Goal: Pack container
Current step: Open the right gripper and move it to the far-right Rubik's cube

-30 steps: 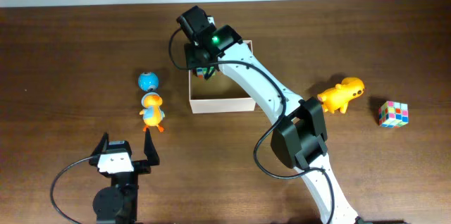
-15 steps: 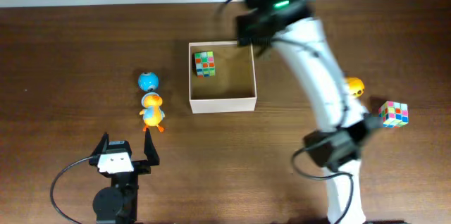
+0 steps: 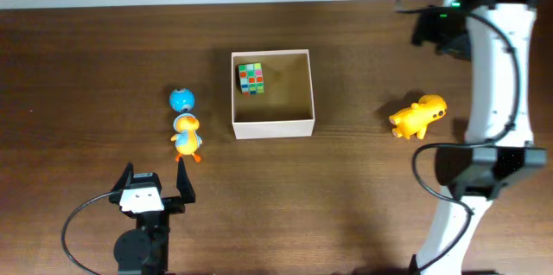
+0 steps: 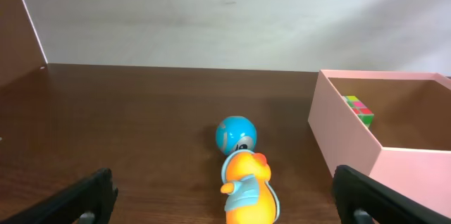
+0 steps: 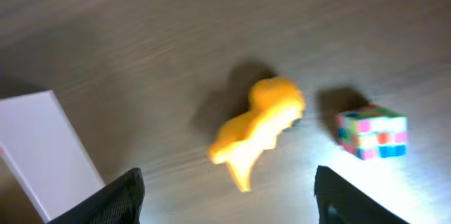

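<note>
The left tool sits low at the near side, its fingers spread wide and holding nothing. The right arm stretches to the far right corner. The right tool points downward, fingers wide apart and empty.

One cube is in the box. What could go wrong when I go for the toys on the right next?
1. The yellow dinosaur and the loose cube lie close together ahead of the open right hand; closing on one may knock the other away.
2. In the overhead view the right arm hides that cube, and the wrist view is blurred, so aiming at it may be poor.
</note>
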You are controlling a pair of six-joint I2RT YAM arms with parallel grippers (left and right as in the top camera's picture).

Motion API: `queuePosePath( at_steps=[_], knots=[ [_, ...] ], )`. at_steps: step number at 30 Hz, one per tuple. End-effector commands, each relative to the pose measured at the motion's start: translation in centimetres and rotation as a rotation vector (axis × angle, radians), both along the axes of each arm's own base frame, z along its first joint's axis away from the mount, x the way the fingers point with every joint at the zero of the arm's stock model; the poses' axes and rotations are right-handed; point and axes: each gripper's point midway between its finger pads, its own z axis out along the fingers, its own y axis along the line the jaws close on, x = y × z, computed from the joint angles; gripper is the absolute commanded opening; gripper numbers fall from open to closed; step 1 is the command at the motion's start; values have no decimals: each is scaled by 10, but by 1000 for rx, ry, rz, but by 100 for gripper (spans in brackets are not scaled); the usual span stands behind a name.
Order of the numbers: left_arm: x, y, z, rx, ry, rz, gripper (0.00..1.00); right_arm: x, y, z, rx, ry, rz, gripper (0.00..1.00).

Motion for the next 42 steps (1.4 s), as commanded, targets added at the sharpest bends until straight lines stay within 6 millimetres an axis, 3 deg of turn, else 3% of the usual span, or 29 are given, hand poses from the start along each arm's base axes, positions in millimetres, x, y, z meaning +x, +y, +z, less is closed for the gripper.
queuePosePath(
  at_steps=[1, 4, 8, 16, 20, 24, 31, 34, 36, 42],
  knots=[
    [0, 0, 0, 13, -4, -1, 99, -34, -32, 34, -38, -45, -43, 72],
    [0, 0, 0, 13, -4, -2, 99, -69, -61, 29, -40, 16, -131, 72],
    [0, 0, 0, 13, -4, -2, 99, -115, -88, 2, -20, 135, -237, 72],
    [0, 0, 0, 13, -4, -2, 99, -153, -111, -87, 49, 265, -348, 72],
    [0, 0, 0, 13, -4, -2, 99, -153, -113, -132, 112, 243, -368, 73],
    [0, 0, 0, 13, -4, -2, 99, -145, -117, -155, 109, 196, -323, 77],
    [0, 0, 0, 13, -4, -2, 99, -114, -127, -153, 60, 79, -177, 79],
    [0, 0, 0, 13, -4, -2, 99, -104, -137, -150, 10, 37, -121, 90],
    [0, 0, 0, 13, -4, -2, 99, -100, -148, -148, -47, 27, -131, 98],
    [0, 0, 0, 13, -4, -1, 99, -95, -167, -147, -135, 19, -155, 99]
  ],
)
